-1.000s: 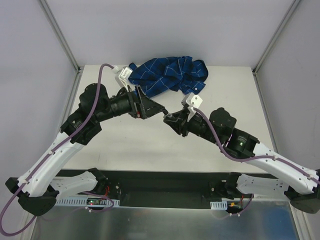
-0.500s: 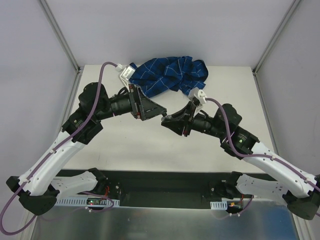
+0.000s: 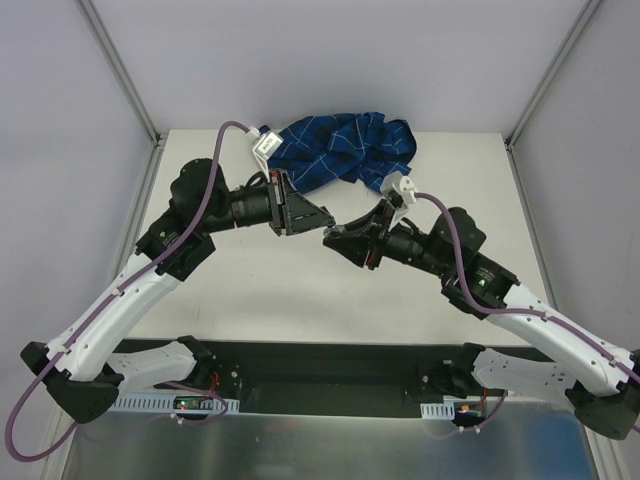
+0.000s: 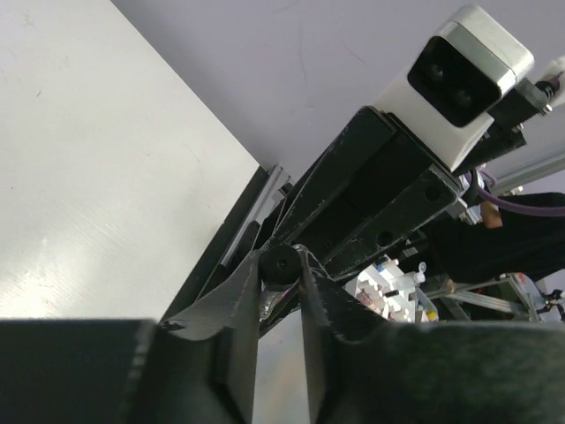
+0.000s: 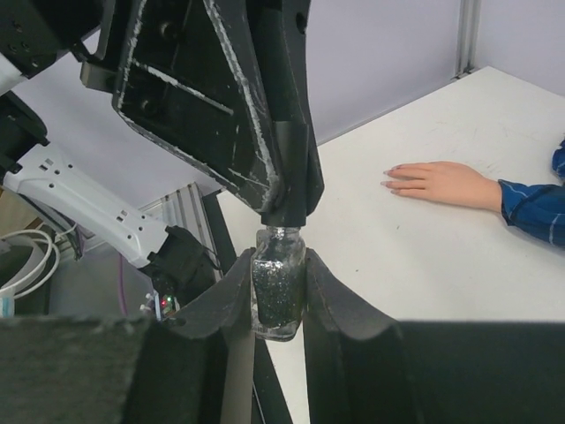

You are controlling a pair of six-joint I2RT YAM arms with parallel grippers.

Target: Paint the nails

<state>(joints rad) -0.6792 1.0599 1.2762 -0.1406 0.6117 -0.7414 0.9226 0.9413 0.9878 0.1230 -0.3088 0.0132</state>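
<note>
On the table [image 3: 300, 290], at the far edge: a crumpled blue checked shirt sleeve [image 3: 340, 150]. Lies there, by judgement, to anchor the dummy hand [image 5: 441, 184], flat and palm down on the table surface, fingers stretched away from the cuff, within reach of both grippers.

Left gripper [image 4: 281, 269] and right gripper [image 5: 278, 284]: tip to tip in mid-air above the middle of the table, near the sleeve without touching it. Judged as the uncapping step: bracing the body of the container with one side, working the top loose with the other.

Right gripper: pressed together on the bottle [image 5: 278, 296], one pad on each side of the glass, holding it clear of the table with the neck toward the left gripper. Shows dark glittery contents through the glass.

Left gripper: nearly closed, pinching the cap [image 4: 281, 263] between both fingertips. Touches nothing else.

The nails [image 5: 389, 185]: at the fingertips of the dummy hand, resting on the table, well apart from the bottle. Too small here for telling painted from bare. Judged as not yet reached by any brush, given the cap seated on the bottle.
</note>
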